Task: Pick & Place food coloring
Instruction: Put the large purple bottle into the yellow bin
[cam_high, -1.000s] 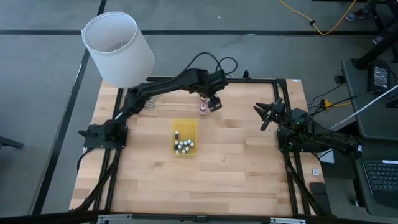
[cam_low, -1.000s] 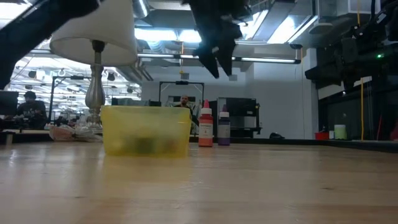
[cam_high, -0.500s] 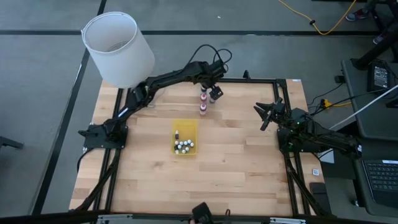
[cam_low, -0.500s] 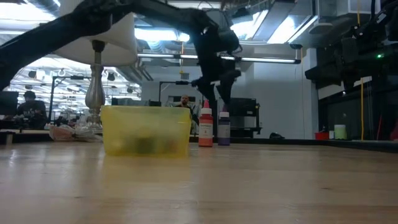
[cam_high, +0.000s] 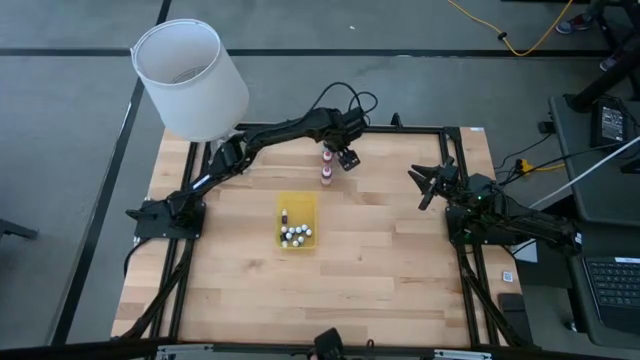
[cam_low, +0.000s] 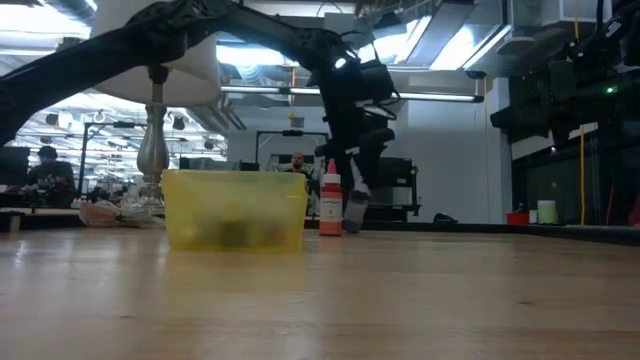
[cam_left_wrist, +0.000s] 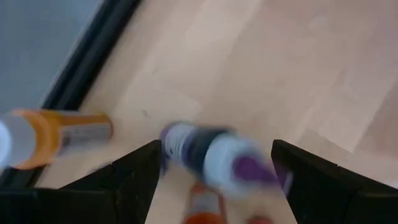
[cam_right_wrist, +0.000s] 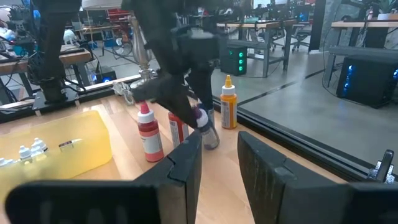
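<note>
Left gripper (cam_high: 345, 160), upper centre of high view, is straddling the tilting purple bottle (cam_low: 354, 208) with jaws wide, not yet clamping. Red bottle (cam_low: 329, 203) standing beside; more bottles lying in yellow tray (cam_high: 297, 203). Right gripper (cam_high: 424, 187) is waiting right, nearly closed, empty.

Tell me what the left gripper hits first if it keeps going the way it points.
Most likely the purple-capped bottle, tilting between the open fingers of the left gripper; beyond it is bare table, though depth is hard to judge.

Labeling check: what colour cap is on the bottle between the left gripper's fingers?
Purple cap on the bottle, clearest in the left wrist view.
</note>
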